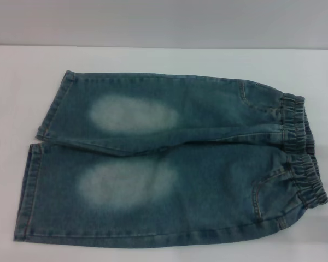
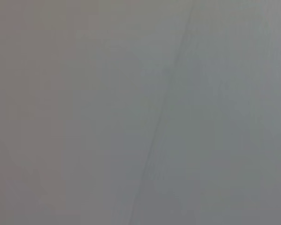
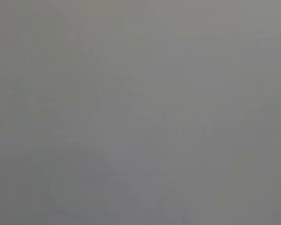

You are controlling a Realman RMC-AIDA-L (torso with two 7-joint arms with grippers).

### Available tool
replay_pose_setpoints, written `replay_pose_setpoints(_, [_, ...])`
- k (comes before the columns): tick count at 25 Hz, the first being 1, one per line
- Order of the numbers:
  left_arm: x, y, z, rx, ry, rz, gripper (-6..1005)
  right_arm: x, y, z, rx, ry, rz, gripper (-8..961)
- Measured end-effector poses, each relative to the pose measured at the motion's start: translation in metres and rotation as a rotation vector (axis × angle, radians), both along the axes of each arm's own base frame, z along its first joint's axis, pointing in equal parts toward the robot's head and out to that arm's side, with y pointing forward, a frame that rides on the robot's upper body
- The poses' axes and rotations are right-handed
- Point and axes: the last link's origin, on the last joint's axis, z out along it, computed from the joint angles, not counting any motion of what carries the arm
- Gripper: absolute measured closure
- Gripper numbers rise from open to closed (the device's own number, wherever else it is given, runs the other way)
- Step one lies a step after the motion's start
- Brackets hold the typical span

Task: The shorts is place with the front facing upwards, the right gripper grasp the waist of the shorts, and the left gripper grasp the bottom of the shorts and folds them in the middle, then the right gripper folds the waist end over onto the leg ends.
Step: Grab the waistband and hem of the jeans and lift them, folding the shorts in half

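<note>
Head view: shorts (image 1: 169,164) flat on table (image 1: 153,60), waist right.

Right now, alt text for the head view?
Blue-green denim shorts with pale oval patches on both legs lie flat and unfolded on a white table, elastic waistband toward the robot's right, straight leg hems toward its left. No claw is in view.

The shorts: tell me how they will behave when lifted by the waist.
The shorts are probably floppy: they lie flat on the table with soft creases, so the legs would likely hang and swing. The gathered waistband looks bunched, giving a thicker hold. Denim is unlikely to slip.
</note>
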Motion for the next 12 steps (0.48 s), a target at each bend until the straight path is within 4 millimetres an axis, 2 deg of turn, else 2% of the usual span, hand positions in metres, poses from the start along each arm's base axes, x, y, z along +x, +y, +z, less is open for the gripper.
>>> replay_pose_setpoints(5, [-0.001, -0.001, 0.0, 0.003, 0.001, 0.004, 170, 0.009, -0.005, 0.007, 0.046, 0.015, -0.047, 375])
replay_pose_setpoints(12, [0.0, 0.0, 0.0, 0.003, 0.002, 0.002, 170, 0.013, -0.003, 0.008, 0.05, 0.034, -0.081, 374])
